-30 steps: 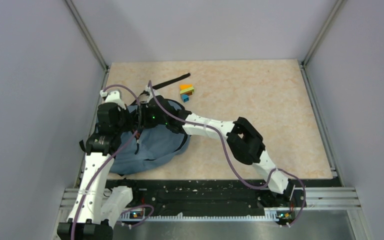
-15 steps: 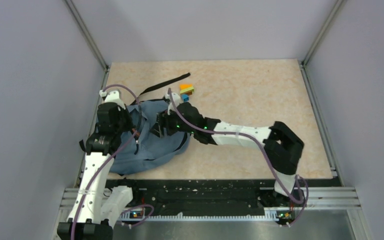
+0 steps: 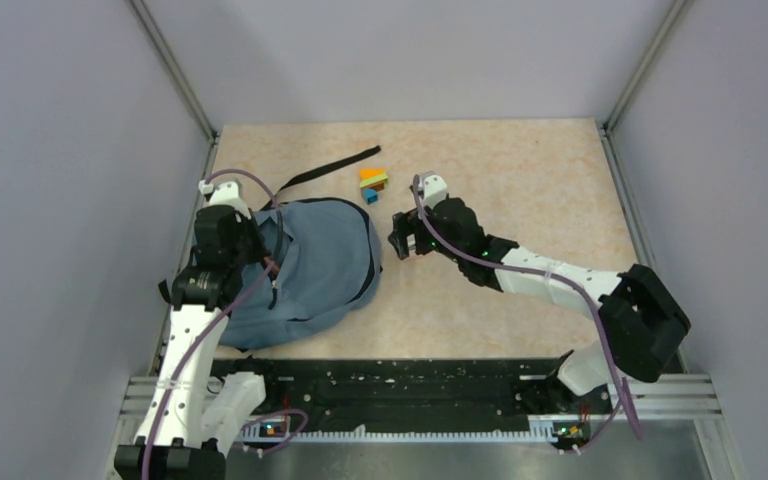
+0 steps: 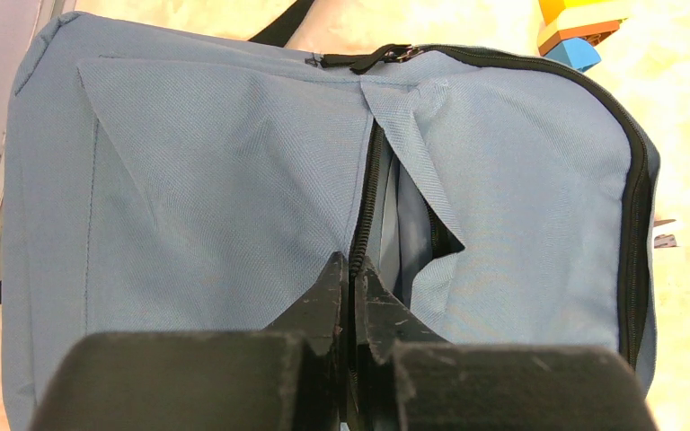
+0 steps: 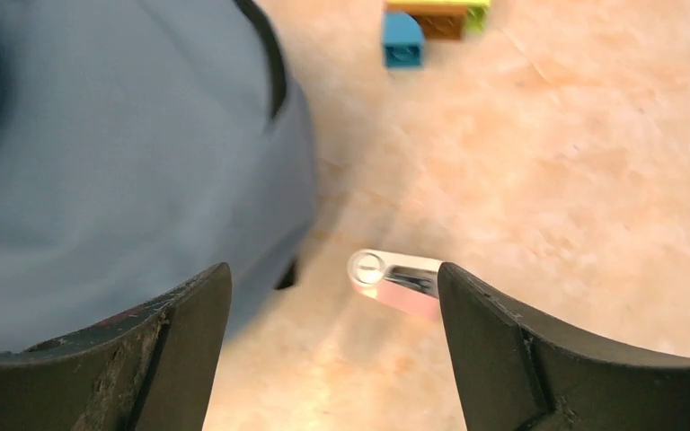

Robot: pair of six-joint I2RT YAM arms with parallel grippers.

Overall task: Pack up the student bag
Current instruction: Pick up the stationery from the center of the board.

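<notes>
The student bag (image 3: 310,262) lies flat at the table's left, slate-blue with black zipper trim. Its zipper opening (image 4: 402,229) gapes a little and shows lining. My left gripper (image 4: 350,269) is shut on the bag's zipper edge and sits over the bag's left side (image 3: 260,255). My right gripper (image 3: 398,243) hovers just right of the bag, jaws wide open with nothing between them (image 5: 334,271). A small white and pink object (image 5: 395,282) lies on the table under it, blurred, by the right finger.
A stack of coloured bricks (image 3: 372,180) lies beyond the bag, with a blue brick (image 5: 402,40) nearest. A black strap (image 3: 332,166) trails from the bag toward the back. Grey walls close in on both sides, with the metal rail (image 3: 410,390) in front.
My right arm has drawn back from over the bag to the table on its right, and its jaws have opened. The bag now lies uncovered. The left gripper has not moved.
</notes>
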